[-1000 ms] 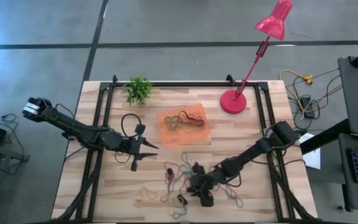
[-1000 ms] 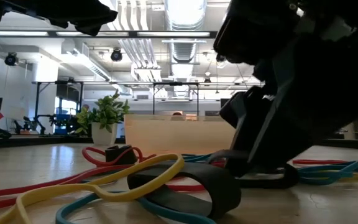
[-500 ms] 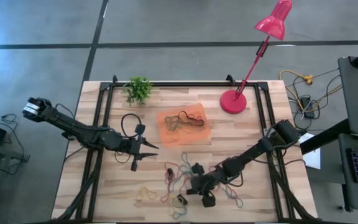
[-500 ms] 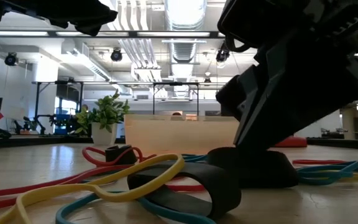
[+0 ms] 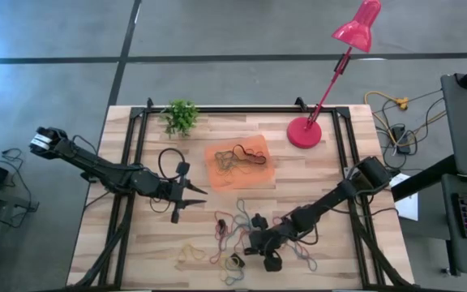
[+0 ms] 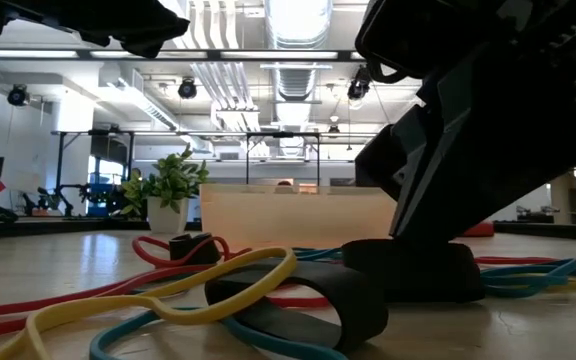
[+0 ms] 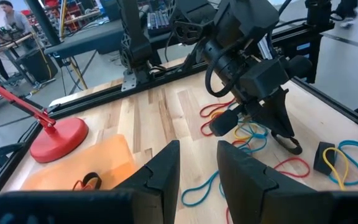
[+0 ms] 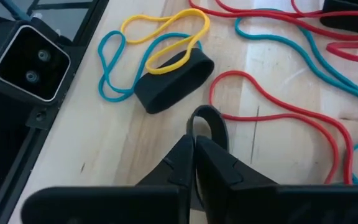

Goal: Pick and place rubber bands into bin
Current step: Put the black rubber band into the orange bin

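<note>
The right gripper (image 8: pixel 194 146) sits low over the pale wooden tabletop (image 5: pixel 323 174), its two dark fingers pressed together and pinching a thin black rubber band (image 8: pixel 207 122) that loops out just ahead of the tips. Just beyond it lie a wide black rubber band (image 8: pixel 173 78), a yellow loop (image 8: pixel 166 28) draped over that band, a teal loop (image 8: pixel 114 65) and long red loops (image 8: pixel 278 106), all loose on the wood. The shallow translucent orange rectangular bin (image 5: pixel 238 162) lies well beyond this gripper, toward the table's far edge, with a few bands inside. The left gripper (image 5: pixel 191 197) hovers off to the bin's near left, fingers parted and empty.
</note>
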You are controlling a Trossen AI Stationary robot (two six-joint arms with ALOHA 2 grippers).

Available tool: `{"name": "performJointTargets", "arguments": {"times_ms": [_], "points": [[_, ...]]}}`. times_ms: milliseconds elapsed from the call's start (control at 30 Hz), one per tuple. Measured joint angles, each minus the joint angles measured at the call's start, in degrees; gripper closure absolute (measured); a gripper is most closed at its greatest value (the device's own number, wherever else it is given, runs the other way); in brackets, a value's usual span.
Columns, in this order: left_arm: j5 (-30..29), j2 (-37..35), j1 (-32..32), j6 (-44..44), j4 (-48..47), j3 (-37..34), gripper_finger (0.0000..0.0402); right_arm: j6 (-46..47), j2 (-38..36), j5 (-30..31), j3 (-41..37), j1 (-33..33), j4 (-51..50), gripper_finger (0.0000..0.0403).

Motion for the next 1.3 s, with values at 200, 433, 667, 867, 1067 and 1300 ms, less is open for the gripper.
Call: {"name": "performJointTargets", "arguments": {"times_ms": [200,433,667,867,1067,1300], "points": [[0.0,0.0,0.0,0.0,0.0,0.0,0.0310,0.7,0.1,0.0,0.0,0.0,-0.1,0.0368],[0.0,0.0,0.0,0.0,0.0,0.0,0.0310,1.7,0.1,-0.1,0.0,0.0,-1.4,0.0347],[0.0,0.0,0.0,0.0,0.0,0.0,0.0310,1.5,0.1,-0.1,0.0,0.0,-2.8,0.0372],[0.0,0.0,0.0,0.0,0.0,0.0,0.0310,-0.6,0.1,0.3,0.0,0.3,-3.2,0.0394],[0.0,0.0,0.0,0.0,0.0,0.0,0.0310,-1.4,0.1,0.5,0.4,0.3,-3.5,0.0395],[0.0,0.0,0.0,0.0,0.0,0.0,0.0310,-4.1,-1.6,1.8,3.7,0.3,-10.4,0.0395]]}}
